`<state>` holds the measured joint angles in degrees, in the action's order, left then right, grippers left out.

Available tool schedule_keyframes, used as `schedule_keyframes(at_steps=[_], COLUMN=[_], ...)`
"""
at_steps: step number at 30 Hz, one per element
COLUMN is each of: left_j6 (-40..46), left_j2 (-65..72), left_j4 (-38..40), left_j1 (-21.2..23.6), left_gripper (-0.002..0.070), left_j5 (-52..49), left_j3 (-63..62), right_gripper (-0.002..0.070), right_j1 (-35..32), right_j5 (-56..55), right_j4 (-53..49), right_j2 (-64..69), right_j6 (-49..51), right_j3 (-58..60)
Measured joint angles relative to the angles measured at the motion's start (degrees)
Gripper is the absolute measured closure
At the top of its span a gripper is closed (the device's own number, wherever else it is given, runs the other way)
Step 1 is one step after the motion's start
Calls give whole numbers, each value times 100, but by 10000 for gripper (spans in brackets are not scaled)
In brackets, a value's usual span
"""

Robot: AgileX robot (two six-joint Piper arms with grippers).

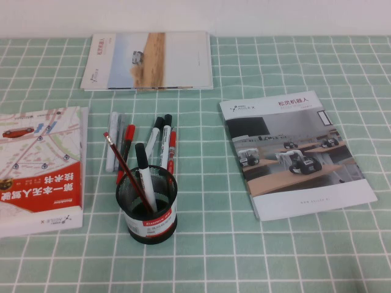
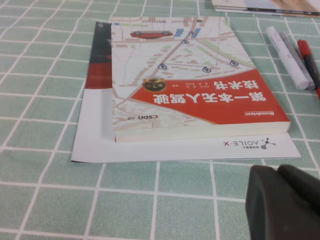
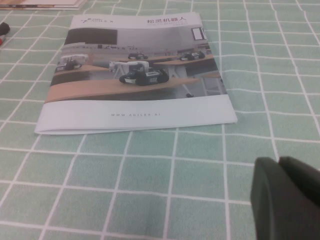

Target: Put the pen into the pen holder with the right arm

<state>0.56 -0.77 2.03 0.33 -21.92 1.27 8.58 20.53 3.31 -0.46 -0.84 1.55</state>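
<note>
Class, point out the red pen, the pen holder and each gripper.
pen (image 1: 172, 148): high view, red barrel on the table.
pen holder (image 1: 164, 194): high view, mesh wall.
left gripper (image 2: 284, 204): left wrist view, dark fingers.
right gripper (image 3: 287, 195): right wrist view, dark fingers.

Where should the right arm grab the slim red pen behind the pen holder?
Grip the red pen mid-barrel from above, straddling its width: it lies flat, a marker close on its left, its near end behind the pen holder. Right tool and left tool sit low over the table.
</note>
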Motion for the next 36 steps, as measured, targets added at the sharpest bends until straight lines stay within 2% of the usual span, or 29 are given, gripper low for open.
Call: schedule_keyframes(at_steps=[26, 36], left_j6=[0, 0], left_j2=[0, 0], left_j4=[0, 0], left_j1=[0, 0], left_gripper=[679, 679], left_j5=[0, 0], left_j3=[0, 0], right_gripper=[696, 696], right_j1=[0, 0], right_j5=[-13, -761], right_j4=[118, 655], right_j2=[0, 0], right_j6=[0, 0], right_j3=[0, 0])
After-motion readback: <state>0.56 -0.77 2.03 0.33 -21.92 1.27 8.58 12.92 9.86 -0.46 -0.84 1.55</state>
